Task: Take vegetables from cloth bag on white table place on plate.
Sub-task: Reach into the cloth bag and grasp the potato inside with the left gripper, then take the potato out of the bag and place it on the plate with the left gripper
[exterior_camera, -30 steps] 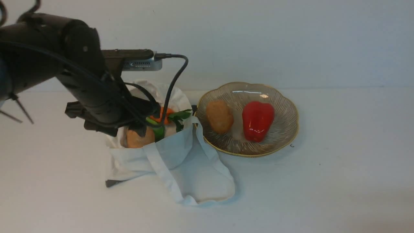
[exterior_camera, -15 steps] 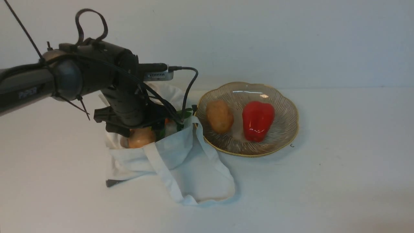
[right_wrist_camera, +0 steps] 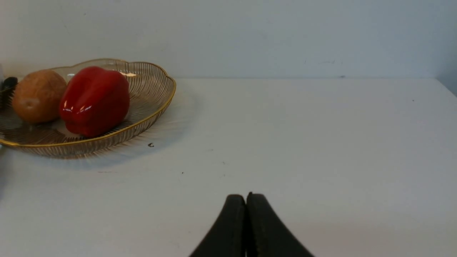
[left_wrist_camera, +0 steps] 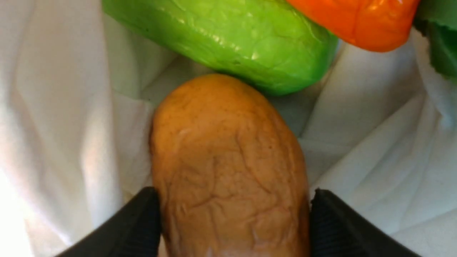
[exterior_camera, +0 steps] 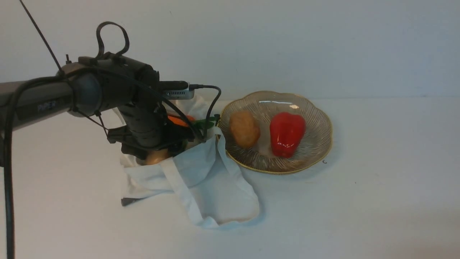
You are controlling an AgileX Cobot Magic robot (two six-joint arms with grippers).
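Observation:
The off-white cloth bag (exterior_camera: 201,172) lies open on the white table (exterior_camera: 377,198), left of the plate (exterior_camera: 316,151). My left gripper (left_wrist_camera: 234,194) reaches down into the bag, and its black fingers (left_wrist_camera: 321,214) press both sides of a tan-brown potato (left_wrist_camera: 228,171), which also shows in the front view (exterior_camera: 156,157). A green cucumber-like piece (left_wrist_camera: 228,39) and an orange carrot (left_wrist_camera: 357,18) lie just beyond it. A second potato (exterior_camera: 244,128) and a red bell pepper (exterior_camera: 286,133) sit on the plate. My right gripper (right_wrist_camera: 246,196) is shut and empty, low over bare table.
The bag's strap handles and loose flap (exterior_camera: 222,205) spread toward the front of the table. The left arm's cable (exterior_camera: 212,104) hangs over the bag mouth beside the plate's rim. A wall stands close behind the table.
My left arm has moved right and down into the bag's mouth, and its fingers now stand on both sides of the potato. The bag has shifted slightly. The plate's contents are unchanged.

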